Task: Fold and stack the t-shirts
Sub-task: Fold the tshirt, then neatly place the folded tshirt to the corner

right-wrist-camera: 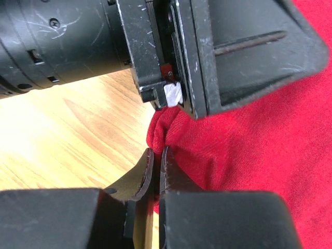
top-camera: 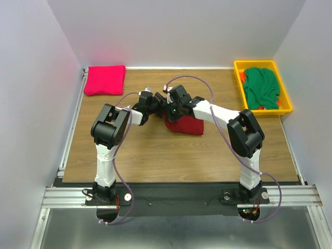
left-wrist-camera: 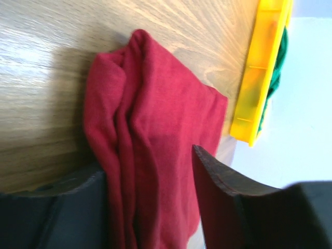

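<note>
Your right pincer has its two fingers pressed almost together, and they pinch a little puckered edge of the dark red shirt. Your left pincer is right beside it, coming in from the other side. Its fingers sit wider apart, with a thick bunch of the same shirt filling the gap and touching both of them, but it is still closing and doesn't grip the cloth yet. The dark red shirt is folded into a fairly smooth, small piece, bunched only at the end by the pincers, and it rests on the wooden tabletop near the middle, a bit to the right. Both arms bend in over it from their two sides. At the far left corner of the tabletop lies the pink shirt, folded into a neat flat square, well apart from the pincers. At the far right stands the yellow bin, and the green shirt lies bunched up inside it.
</note>
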Robot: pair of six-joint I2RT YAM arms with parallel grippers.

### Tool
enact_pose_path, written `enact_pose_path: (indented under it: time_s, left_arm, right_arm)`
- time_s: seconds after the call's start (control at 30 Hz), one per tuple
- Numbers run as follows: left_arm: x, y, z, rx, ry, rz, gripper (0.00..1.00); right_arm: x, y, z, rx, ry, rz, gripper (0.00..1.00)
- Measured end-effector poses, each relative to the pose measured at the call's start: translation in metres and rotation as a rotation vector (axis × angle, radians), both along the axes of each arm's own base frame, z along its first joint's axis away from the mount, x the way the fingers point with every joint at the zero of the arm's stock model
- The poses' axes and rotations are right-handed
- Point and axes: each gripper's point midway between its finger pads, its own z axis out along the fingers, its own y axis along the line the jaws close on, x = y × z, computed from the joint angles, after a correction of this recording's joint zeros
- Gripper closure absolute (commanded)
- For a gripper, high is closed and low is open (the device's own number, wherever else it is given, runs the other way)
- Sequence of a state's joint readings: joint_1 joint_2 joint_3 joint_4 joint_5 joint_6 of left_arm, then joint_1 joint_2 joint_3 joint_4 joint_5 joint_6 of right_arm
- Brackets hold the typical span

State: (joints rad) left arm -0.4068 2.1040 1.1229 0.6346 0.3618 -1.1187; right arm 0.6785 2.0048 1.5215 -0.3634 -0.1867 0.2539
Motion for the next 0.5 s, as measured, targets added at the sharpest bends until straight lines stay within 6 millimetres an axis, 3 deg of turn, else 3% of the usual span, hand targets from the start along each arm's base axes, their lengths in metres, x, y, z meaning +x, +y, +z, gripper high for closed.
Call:
enact_pose_path:
  time_s: [0.13,0.2,0.23,0.3,0.33,0.4,0.43,0.5]
  left_arm:
    - [0.000,0.000,-0.004,0.009,0.006,0.001,0.43]
    - [0.000,-0.001,-0.004,0.012,0.009,0.002,0.62]
    - [-0.001,-0.001,-0.006,0.022,0.009,0.000,0.79]
    - [-0.001,0.001,-0.011,0.050,0.019,0.001,0.90]
    - [-0.001,0.002,-0.014,0.080,0.023,-0.006,0.99]
    - [0.002,0.002,-0.014,0.122,0.016,-0.022,1.00]
    - [0.005,0.003,-0.013,0.150,0.006,-0.030,1.00]
    - [0.014,0.004,-0.007,0.220,-0.034,-0.051,1.00]
  right_arm:
    - [0.005,-0.002,0.001,0.005,-0.003,-0.021,0.99]
    - [0.006,-0.003,0.001,0.009,-0.002,-0.027,0.99]
    - [0.007,-0.003,0.002,0.011,-0.003,-0.029,0.99]
    - [0.007,-0.003,0.002,0.015,-0.001,-0.031,0.93]
    - [0.008,-0.003,0.002,0.018,0.001,-0.032,0.80]
    - [0.009,-0.003,0.003,0.024,0.003,-0.037,0.57]
    - [0.011,-0.005,0.004,0.029,0.002,-0.042,0.34]
    - [0.012,-0.006,0.006,0.046,0.012,-0.052,0.17]
